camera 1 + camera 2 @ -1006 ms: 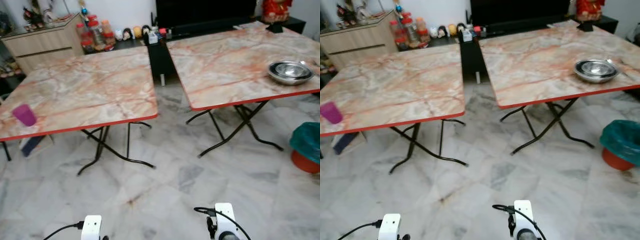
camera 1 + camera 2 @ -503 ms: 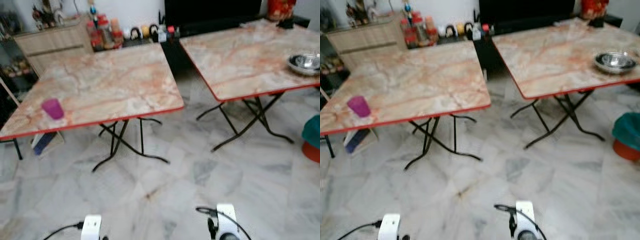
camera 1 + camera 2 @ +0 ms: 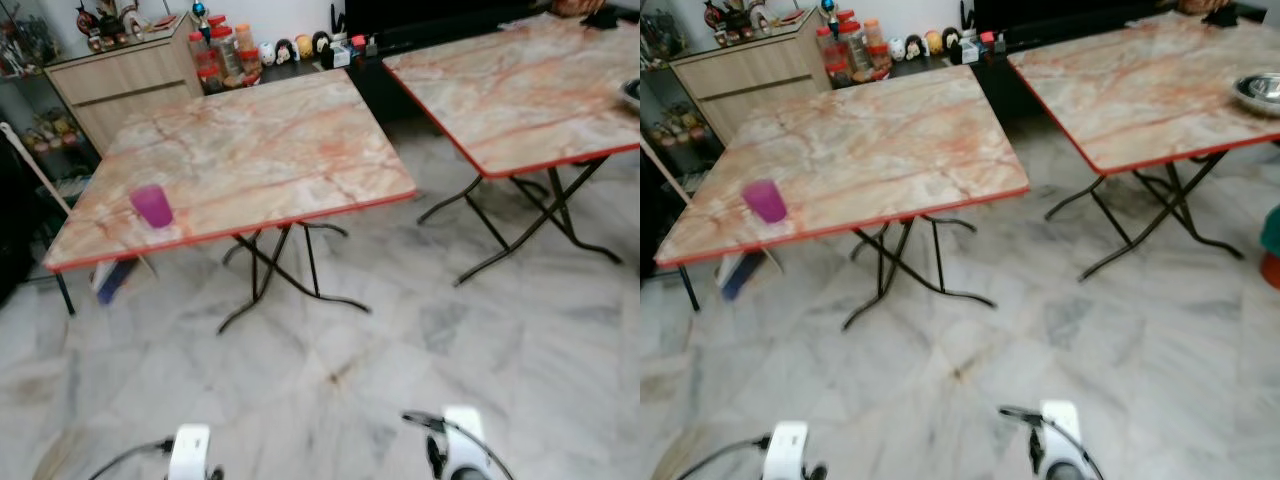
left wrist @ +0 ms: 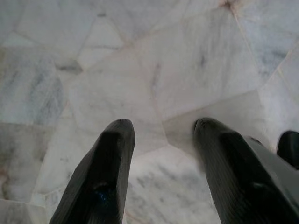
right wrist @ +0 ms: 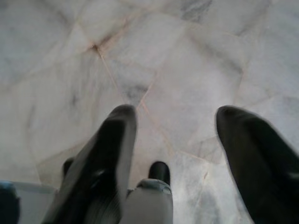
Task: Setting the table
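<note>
Left eye view: two marble-topped tables (red-edged) on marble floor.

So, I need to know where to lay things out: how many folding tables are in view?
2. The left table stands ahead with a purple cup near its front-left corner. The right table, partly cut off, carries a metal bowl.

No text, label, brand, number or sign can be read anywhere. The jars and small figures along the wall beyond the near worktop carry some printing or colour, but they are too small and blurred to make out any letters. The purple cup on that worktop shows a plain side.
</note>
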You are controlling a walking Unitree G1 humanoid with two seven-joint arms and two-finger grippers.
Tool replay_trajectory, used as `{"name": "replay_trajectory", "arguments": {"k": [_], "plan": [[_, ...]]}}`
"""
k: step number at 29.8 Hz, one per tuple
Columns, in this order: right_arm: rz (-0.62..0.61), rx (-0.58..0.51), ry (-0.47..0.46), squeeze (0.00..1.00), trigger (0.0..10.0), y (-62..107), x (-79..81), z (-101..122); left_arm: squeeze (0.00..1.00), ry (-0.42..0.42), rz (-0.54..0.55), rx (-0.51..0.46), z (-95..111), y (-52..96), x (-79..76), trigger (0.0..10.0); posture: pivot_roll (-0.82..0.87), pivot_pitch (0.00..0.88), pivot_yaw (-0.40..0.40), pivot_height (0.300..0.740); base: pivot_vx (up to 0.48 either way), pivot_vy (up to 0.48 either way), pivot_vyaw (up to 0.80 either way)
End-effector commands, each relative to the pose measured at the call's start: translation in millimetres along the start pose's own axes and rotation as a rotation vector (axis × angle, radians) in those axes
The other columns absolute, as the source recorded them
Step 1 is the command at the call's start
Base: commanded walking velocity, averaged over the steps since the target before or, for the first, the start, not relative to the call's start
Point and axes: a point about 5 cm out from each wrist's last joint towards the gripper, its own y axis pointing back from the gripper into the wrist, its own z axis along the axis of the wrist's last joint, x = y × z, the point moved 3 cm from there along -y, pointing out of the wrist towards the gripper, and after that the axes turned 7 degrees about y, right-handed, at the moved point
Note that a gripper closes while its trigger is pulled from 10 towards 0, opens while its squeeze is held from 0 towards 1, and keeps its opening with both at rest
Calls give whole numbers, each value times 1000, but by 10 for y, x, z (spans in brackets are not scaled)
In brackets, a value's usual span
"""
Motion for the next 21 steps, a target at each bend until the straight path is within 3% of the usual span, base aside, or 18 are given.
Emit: {"name": "replay_trajectory", "arguments": {"k": [1,21], "plan": [[25,-20,-15,0,10000,-7,129,73,0,-11,28,6,5,10,108,10000,-59,0,116,740,0,382,0],[107,-27,-14,0,10000,2,213,71,0,-15,29,10,3,7,94,10000,-57,0,112,740,0,375,0]]}}
